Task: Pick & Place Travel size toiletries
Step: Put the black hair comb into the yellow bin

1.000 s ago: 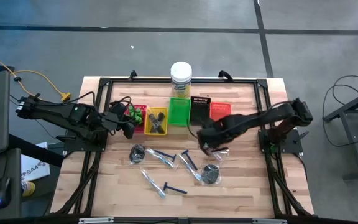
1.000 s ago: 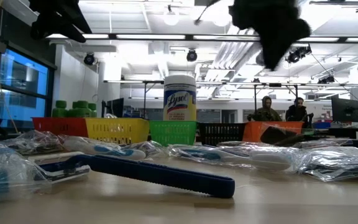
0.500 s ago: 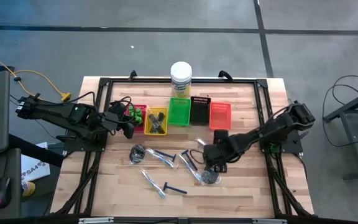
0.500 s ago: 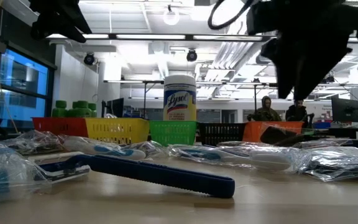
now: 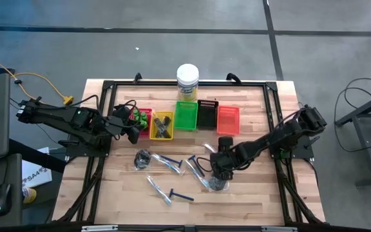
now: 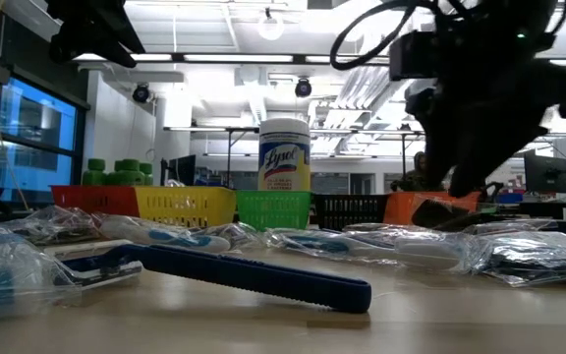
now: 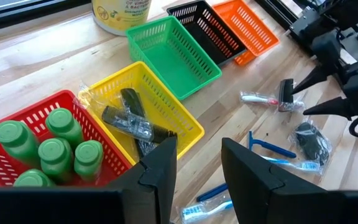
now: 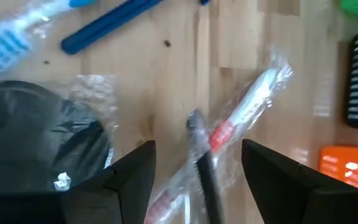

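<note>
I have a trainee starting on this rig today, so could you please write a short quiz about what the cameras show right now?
1. True or false: the red tray holds green round pots.
2. Which tray holds the grey flat pieces? A green, B yellow, C orange.
3. Fill in: the right gripper hangs open over a clear-sleeved ____ beside a dark round bundle.

Key: 1 true; 2 B, the yellow tray; 3 stick.

A white-lidded jar (image 5: 187,81) stands at the worktop's (image 5: 250,200) far edge; just before it sit red (image 5: 143,122), yellow (image 5: 161,125), green (image 5: 186,115), black (image 5: 207,113) and orange (image 5: 228,118) trays (one row).
</note>
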### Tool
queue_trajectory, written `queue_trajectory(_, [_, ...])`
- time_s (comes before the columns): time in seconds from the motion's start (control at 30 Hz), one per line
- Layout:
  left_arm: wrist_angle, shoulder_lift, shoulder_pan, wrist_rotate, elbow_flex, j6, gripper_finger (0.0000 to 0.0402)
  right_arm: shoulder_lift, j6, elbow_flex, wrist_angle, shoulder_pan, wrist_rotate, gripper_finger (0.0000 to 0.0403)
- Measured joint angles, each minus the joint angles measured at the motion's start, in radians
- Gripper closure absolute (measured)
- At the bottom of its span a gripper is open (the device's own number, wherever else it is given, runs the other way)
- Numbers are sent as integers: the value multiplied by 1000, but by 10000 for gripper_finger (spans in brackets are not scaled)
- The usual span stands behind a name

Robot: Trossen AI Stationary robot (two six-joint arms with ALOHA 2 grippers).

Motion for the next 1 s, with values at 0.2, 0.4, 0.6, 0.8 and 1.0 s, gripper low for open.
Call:
queue_trajectory(0.2, [2,0,0,1,0,0,279,62,-66,0,16,-8,-4,176])
queue_trajectory(0.4, [-3,0,0,3,0,0,279,109,-56,0,39,-8,-3,176])
queue_trajectory(0.6, [-3,0,0,4,0,0,279,111,-56,0,43,-20,3,176])
queue_trajectory(0.8, [4,-1,0,35,0,4,279,111,-55,0,34,-35,-1,200])
queue_trajectory(1.0, [7,3,0,38,0,3,279,111,-58,0,35,-34,-6,248])
